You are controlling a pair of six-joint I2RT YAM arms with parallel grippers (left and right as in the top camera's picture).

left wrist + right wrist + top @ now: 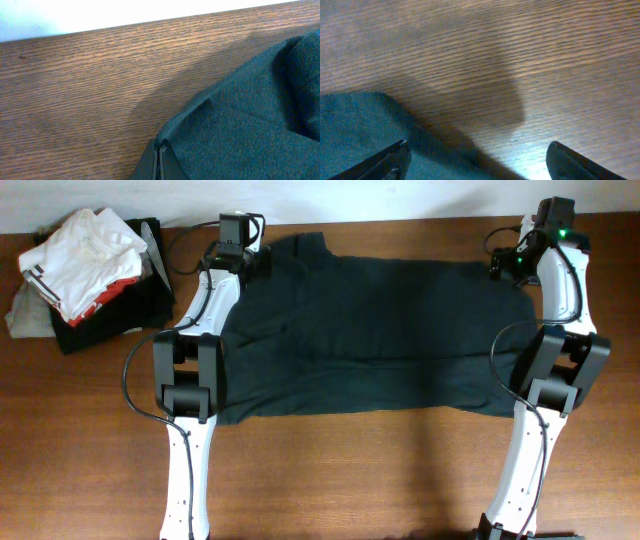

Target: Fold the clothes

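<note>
The T-shirt (370, 330) lies lengthwise left-to-right across the bench's (350, 480) upper middle, its upper-left corner pinched by the left hand (160, 152), its upper-right corner just beneath the spread right hand (477, 150).

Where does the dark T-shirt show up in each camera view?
Overhead: T-shirt spread across the middle of the wooden table.
Left wrist: T-shirt fills the lower right.
Right wrist: T-shirt in the lower left corner.
Shared landmark: the table's wood grain, bordering the shirt's edge in all three.
</note>
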